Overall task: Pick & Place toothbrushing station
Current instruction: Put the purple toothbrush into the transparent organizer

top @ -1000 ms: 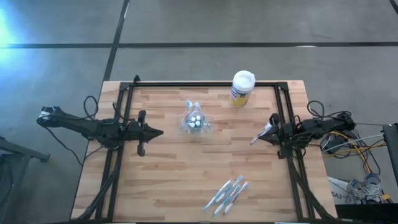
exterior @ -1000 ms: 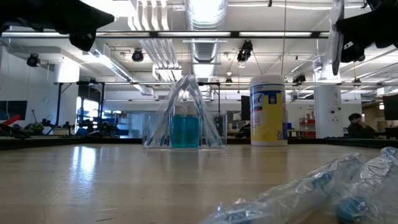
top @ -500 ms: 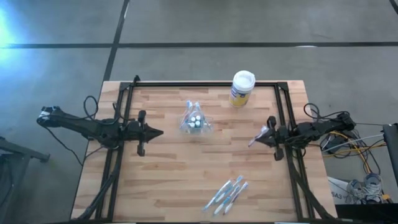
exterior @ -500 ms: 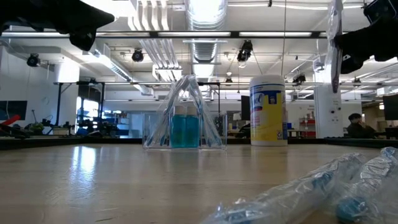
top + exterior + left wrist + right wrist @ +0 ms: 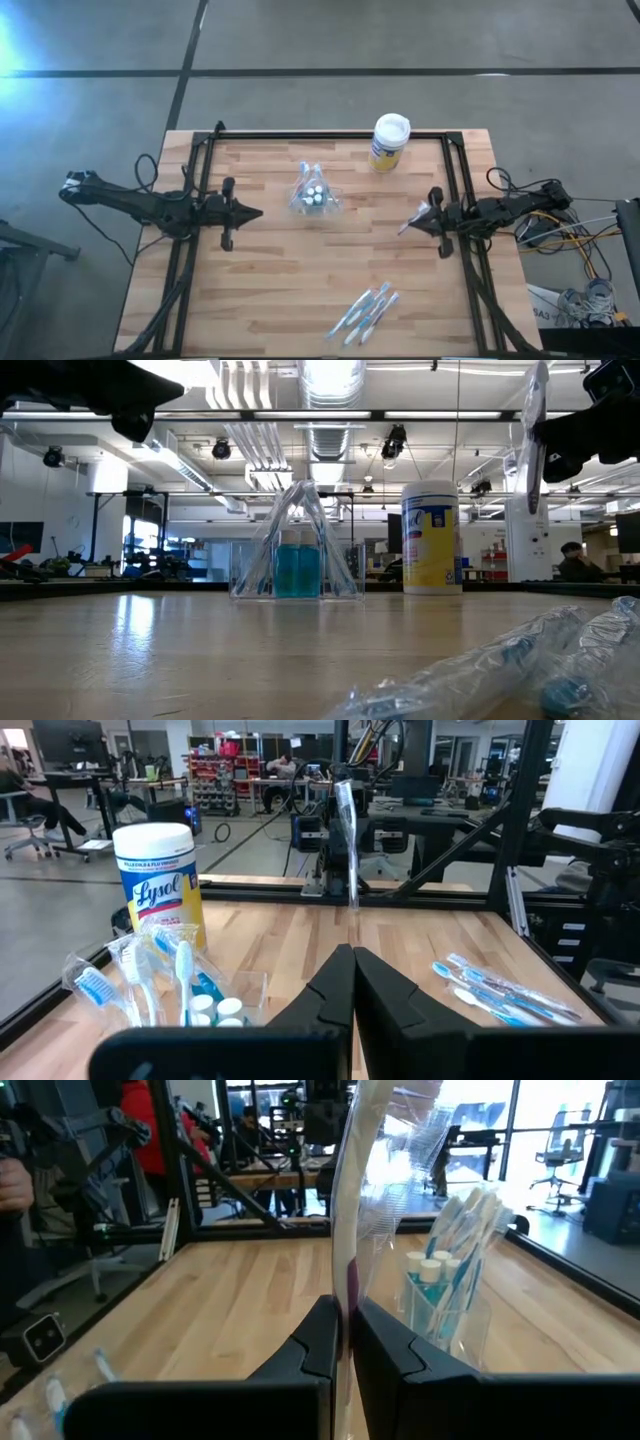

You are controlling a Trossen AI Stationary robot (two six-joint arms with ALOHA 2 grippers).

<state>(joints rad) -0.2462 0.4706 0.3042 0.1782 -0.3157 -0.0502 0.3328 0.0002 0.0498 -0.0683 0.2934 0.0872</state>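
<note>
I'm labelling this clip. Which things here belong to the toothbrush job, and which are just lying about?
Part of the job:
- clear holder with toothbrushes and small tubes in it
- wrapped toothbrushes lying on the table
- wrapped toothbrush held upright in the shut right gripper

Just there:
- Lysol canister
- left gripper, shut, waiting, holding nothing

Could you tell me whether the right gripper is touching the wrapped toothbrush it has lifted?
Touching: in the right wrist view the right gripper is shut on the wrapped toothbrush.
</note>
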